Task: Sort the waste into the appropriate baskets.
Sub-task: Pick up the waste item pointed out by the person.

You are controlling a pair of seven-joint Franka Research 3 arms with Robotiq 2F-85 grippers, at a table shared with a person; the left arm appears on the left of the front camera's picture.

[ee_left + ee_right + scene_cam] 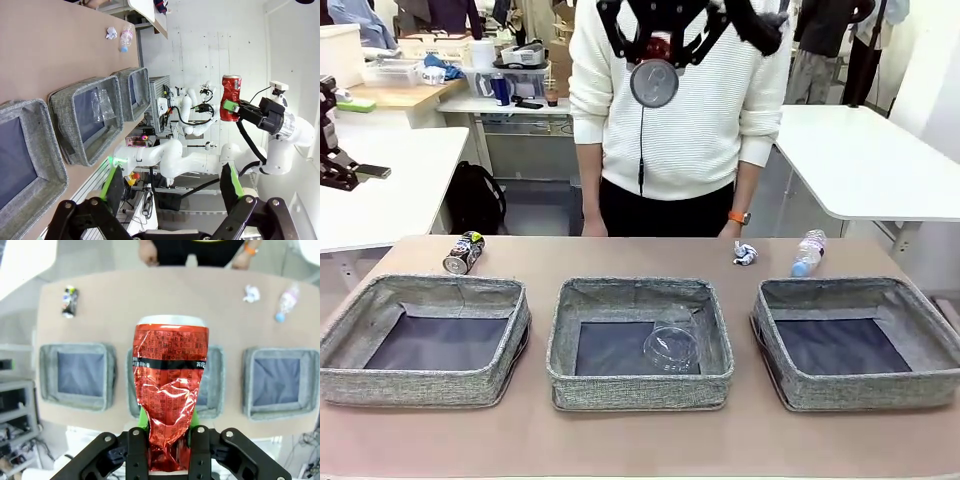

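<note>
We take the middle basket (640, 380) as our reference. Inside it, a clear plastic cup (671, 348) lies on its side on the dark bottom, toward the near corner on the robot's right. High above this basket, the right gripper (168, 432) pinches the crushed red can (169, 375) by its crumpled lower part. The jaws press in from both sides and the can's silver end points away from the wrist. In the right wrist view the can covers much of the middle basket beneath it. In the front view it hangs before the person's white sweater (690, 120). The left gripper (172, 192) has its fingers spread wide, green pads well apart. Its camera looks along the row of baskets from the robot's left end. Two alike grey baskets flank the middle one: the left basket (420, 388) and the right basket (865, 392), each showing its dark bottom. Beyond the middle basket lies the far strip of the table (640, 440). The dark printed can (464, 252) lies on its side there, far-left of the middle basket. The crumpled white paper wad (745, 254) sits far-right of it. The small clear bottle (808, 253) lies just beside the wad, farther right. At the far table edge, straight beyond the middle basket, one hand (592, 228) rests down, and the other hand (731, 229) has an orange wristband.
</note>
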